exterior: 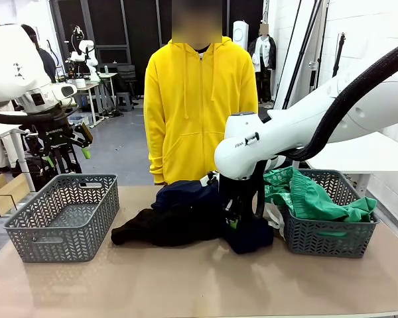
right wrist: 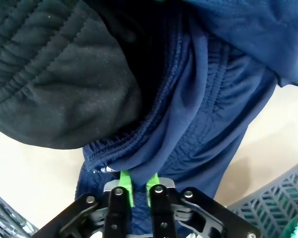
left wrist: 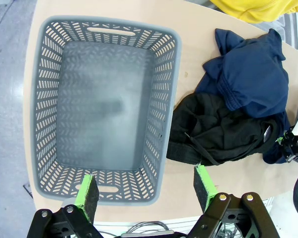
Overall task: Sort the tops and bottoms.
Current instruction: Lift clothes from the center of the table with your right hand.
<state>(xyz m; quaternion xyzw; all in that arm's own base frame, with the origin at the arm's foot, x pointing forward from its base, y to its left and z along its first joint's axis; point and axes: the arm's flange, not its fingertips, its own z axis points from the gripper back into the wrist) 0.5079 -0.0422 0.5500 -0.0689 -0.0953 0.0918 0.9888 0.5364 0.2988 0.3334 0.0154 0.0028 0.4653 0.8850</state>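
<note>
A dark pile lies mid-table: a navy garment (exterior: pixel 186 192) (left wrist: pixel 253 74) on top and a black garment (exterior: pixel 146 228) (left wrist: pixel 218 131) spreading toward the left basket. My right gripper (exterior: pixel 233 224) (right wrist: pixel 138 179) is down at the pile's right edge, its green pads pinched together on a fold of the navy garment (right wrist: pixel 208 114), with the black garment (right wrist: pixel 54 84) beside it. A bright green garment (exterior: pixel 312 199) fills the right basket (exterior: pixel 325 240). My left gripper (exterior: pixel 67 156) (left wrist: pixel 145 178) hangs open high over the left basket, holding nothing.
The grey left basket (exterior: pixel 86 218) (left wrist: pixel 176 64) holds nothing. A person in a yellow hoodie (exterior: pixel 199 99) stands at the table's far edge behind the pile. The tan table (exterior: pixel 186 285) is bare along its near side. A corner of the right basket (right wrist: pixel 283 198) sits close to my right gripper.
</note>
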